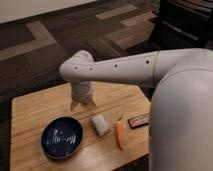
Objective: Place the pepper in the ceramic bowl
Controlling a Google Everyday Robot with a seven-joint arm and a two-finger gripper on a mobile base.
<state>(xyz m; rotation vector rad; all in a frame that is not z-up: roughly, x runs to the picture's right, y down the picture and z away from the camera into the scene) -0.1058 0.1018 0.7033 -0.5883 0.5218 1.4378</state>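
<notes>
Lying closest to the front edge of the tabletop (35,110) are the 2 things that matter. The bowl (50,145) sits toward the front-left corner, and the pepper (119,135) lies toward the front-right, well apart from the bowl and not yet in it. The pepper's long axis runs nearly straight from front to back, with the pointed tip aimed at the front edge and the green stem end pointing toward the far edge. Just beside it on the left, between pepper and bowl, a whitish block (100,124) lies a little further back. A dark bar (138,120) rests near the right edge, close to the stem end. Further back, around the middle of the tabletop, the claw (83,105) hangs pointing straight down on the robot's 1 arm (120,70). Its 2 fingers are spread wide with nothing between them, and their tips are well above the wood. From the claw, the pepper lies toward the front edge and toward the right edge, on the far side of the block, so the coming move looks like a diagonal reach to the front-right. Because the pepper runs front to back, the fingers would probably best straddle it from left and right. The block sits close on the left side, and a finger coming down there could knock it. The bowl lies the other way from the claw, front-left.
</notes>
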